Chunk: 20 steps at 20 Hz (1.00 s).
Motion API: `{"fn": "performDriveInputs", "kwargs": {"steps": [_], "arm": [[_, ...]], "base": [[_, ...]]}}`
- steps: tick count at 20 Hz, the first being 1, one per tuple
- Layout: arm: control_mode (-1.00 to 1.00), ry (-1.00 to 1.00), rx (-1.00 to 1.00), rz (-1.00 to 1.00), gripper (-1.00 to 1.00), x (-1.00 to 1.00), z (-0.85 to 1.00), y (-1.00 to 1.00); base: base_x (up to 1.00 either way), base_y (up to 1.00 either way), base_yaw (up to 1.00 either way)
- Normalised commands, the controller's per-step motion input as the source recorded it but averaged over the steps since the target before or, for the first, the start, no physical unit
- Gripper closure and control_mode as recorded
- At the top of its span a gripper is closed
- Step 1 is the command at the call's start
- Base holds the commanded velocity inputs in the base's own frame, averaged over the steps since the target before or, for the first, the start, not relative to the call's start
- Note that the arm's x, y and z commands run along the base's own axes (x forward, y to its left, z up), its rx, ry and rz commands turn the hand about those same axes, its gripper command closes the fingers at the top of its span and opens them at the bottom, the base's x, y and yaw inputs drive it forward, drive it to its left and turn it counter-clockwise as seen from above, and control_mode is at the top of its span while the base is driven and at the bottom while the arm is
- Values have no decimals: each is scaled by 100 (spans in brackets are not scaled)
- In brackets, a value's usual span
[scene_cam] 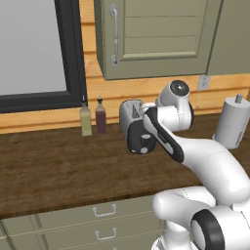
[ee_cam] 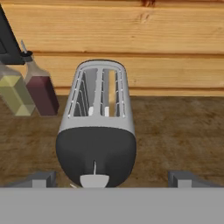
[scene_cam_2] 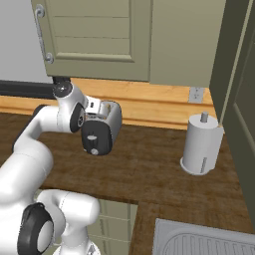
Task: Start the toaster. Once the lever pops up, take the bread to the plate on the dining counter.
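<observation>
Hand [ee_cam: 112,178] spread wide just short of the toaster [ee_cam: 97,127]; line one finger over the lever [ee_cam: 94,179], then press straight down.

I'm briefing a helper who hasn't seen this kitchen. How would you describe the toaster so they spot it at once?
On the dark wood-grain counter under the grey-green wall cabinet, look against the plank wall. The small silver-grey rounded toaster stands there with two top slots and a black end panel, between two slim bottles and a white paper-towel roll.
</observation>
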Motion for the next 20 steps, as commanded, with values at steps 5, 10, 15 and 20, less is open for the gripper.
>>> {"fn": "performDriveInputs", "kwargs": {"steps": [5,10,15,20], "arm": [[-100,-2,7,0,-100,0,0,0],[-100,-2,0,0,-100,0,0,1],[-100,-2,-2,0,-100,0,0,4],[-100,-1,-1,0,-100,3,0,0]], "base": [[0,0,0],[0,0,0],[0,0,0],[0,0,0]]}}
